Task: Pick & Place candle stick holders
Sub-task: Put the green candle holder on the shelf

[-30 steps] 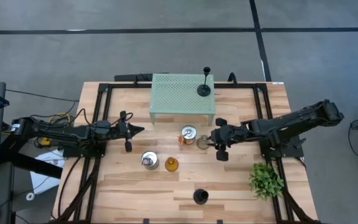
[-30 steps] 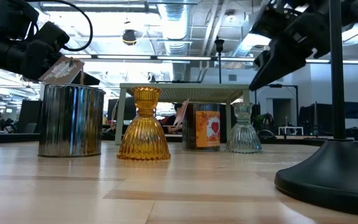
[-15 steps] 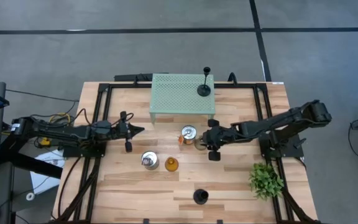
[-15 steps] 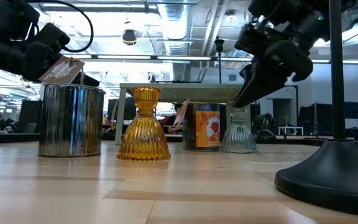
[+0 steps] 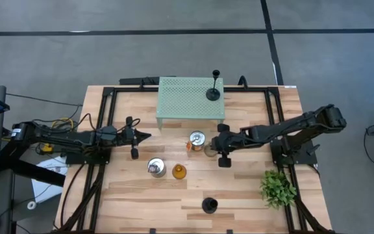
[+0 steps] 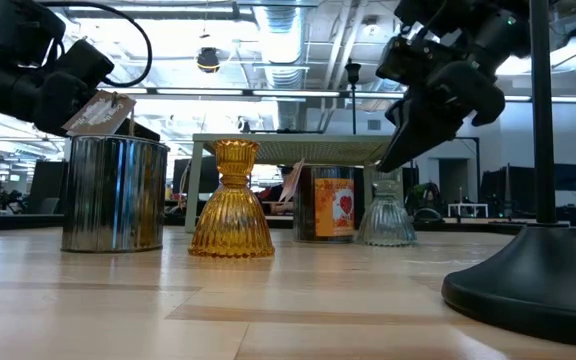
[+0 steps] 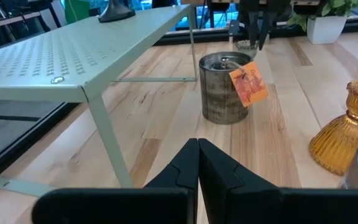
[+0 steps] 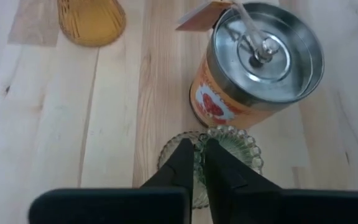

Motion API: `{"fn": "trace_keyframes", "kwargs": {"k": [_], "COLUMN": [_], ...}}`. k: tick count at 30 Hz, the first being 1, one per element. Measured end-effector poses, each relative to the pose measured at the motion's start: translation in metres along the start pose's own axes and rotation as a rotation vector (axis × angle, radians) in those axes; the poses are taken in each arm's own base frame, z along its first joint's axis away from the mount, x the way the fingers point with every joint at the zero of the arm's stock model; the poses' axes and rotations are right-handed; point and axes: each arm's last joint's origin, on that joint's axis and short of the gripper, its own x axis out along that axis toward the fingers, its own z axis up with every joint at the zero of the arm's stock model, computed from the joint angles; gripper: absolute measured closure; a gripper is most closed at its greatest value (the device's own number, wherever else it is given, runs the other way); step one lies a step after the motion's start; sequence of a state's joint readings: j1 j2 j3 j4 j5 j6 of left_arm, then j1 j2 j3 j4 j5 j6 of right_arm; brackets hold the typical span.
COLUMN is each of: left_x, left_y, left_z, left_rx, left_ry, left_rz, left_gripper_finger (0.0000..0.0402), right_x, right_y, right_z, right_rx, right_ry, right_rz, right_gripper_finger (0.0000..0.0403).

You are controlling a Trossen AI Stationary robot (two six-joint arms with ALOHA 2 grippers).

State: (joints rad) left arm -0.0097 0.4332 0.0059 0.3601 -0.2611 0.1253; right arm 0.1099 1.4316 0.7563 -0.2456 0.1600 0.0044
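My right gripper (image 5: 213, 148) is shut on the clear glass holder (image 6: 386, 215), which stands just right of the orange-and-silver tin (image 5: 197, 140). Nearer the front stand the silvery jar (image 5: 154, 167) and the amber glass holder (image 5: 178, 171), with a black holder (image 5: 209, 205) at the near edge. The slim-stemmed black holder (image 5: 213, 93) stands by its round base on the pale green mesh stand (image 5: 190, 104). My left gripper (image 5: 147, 136) is shut on nothing and hovers left of the tin. My right gripper pinches the clear glass holder's upper part (image 8: 199, 171) between its two fingers (image 8: 182, 165). The fingers come down at a slant from the table's right. The holder stays upright, its beaded base (image 8: 244, 149) on the table beside the tin.
A leafy green plant (image 5: 278, 187) stands at the near right, close under my right arm. The tin (image 8: 260, 68) almost touches the clear glass holder. Bare wood lies left of the jar and right of the black holder at the near edge.
My right gripper has moved toward the table's left and down onto the clear glass holder, then stayed there. The holder has shifted slightly left, toward the tin.
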Motion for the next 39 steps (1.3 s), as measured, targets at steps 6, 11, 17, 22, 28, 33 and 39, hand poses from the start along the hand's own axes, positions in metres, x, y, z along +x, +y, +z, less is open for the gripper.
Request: {"fn": "trace_keyframes", "kwargs": {"k": [6,11,17,22,28,33,39], "left_x": [0.000,0.000,0.000,0.000,0.000,0.000,0.000], "left_y": [0.000,0.000,0.000,0.000,0.000,0.000,0.000], "left_z": [0.000,0.000,0.000,0.000,0.000,0.000,0.000], "left_rx": [0.000,0.000,0.000,0.000,0.000,0.000,0.000], "left_ry": [0.000,0.000,0.000,0.000,0.000,0.000,0.000], "left_rz": [0.000,0.000,0.000,0.000,0.000,0.000,0.000], "left_gripper_finger": [0.0394,0.0394,0.0394,0.0394,0.0394,0.0394,0.0394], "right_x": [-0.023,-0.042,-0.066,-0.086,-0.112,-0.129,-0.127], "right_y": [-0.001,-0.004,-0.008,-0.012,-0.018,-0.037,-0.070], "right_z": [0.019,0.043,0.067,0.085,0.109,0.125,0.141], "right_rx": [-0.006,-0.004,-0.048,-0.060,-0.152,-0.212,-0.222], "right_ry": [0.099,0.096,0.069,0.043,-0.045,-0.099,-0.134], "right_rz": [0.011,0.007,-0.044,-0.065,-0.153,-0.271,-0.325], "right_gripper_finger": [0.0402,0.0403,0.0403,0.0403,0.0403,0.0403,0.0403]}}
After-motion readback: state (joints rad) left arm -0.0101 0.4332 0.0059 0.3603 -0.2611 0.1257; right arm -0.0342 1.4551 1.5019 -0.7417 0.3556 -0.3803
